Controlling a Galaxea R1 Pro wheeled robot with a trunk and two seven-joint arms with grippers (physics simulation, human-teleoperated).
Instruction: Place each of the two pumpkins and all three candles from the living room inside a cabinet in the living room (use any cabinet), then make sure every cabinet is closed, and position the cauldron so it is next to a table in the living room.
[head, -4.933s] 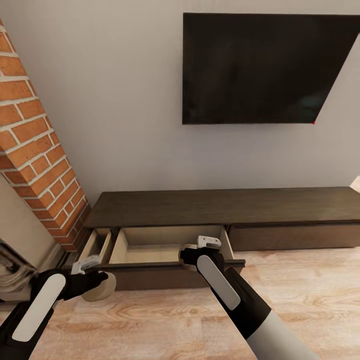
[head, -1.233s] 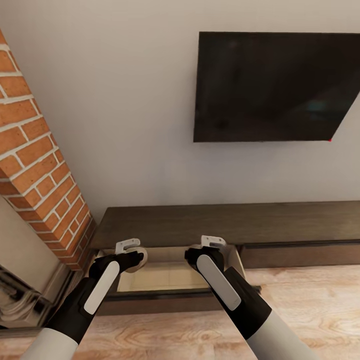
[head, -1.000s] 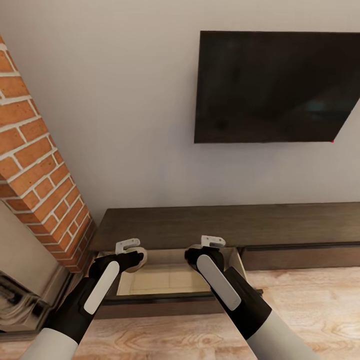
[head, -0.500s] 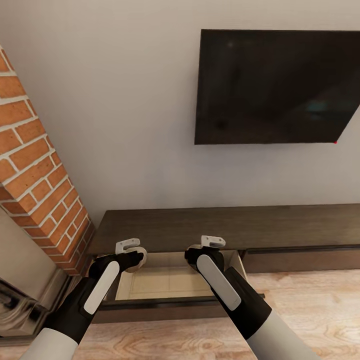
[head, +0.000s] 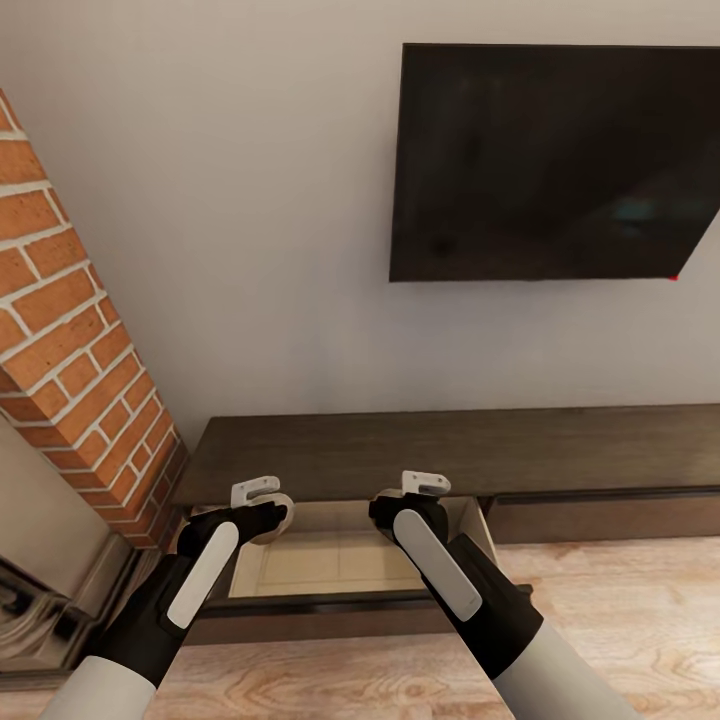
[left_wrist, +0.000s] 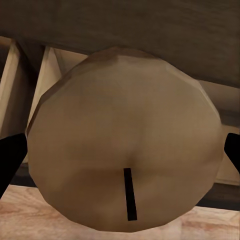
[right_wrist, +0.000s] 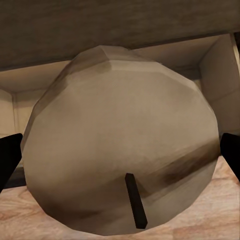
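Note:
The cabinet (head: 450, 450) is a long, low dark-brown unit against the wall, with its pull-out compartment (head: 330, 565) open and its pale floor bare where it shows. My left gripper (head: 268, 508) hangs over the compartment's left end, shut on a beige candle (head: 280, 516). In the left wrist view that candle (left_wrist: 125, 145) sits wick-end on between the black fingertips (left_wrist: 10, 155). Over the compartment's right part, my right gripper (head: 398, 500) is shut on a second candle (head: 381, 497). The right wrist view has this candle (right_wrist: 122, 150) held between the fingertips (right_wrist: 231, 155), with the compartment behind it.
A brick fireplace (head: 70, 330) rises at the left, close to the left arm. A dark TV (head: 545, 160) hangs on the wall above the cabinet. The cabinet's right front (head: 600, 515) is shut. Light wood floor (head: 620, 620) lies in front.
Since 4.9 s ago my left arm has come up from beside the floor to over the compartment with its candle. The view has crept closer and tilted; in the last second both arms hold still.

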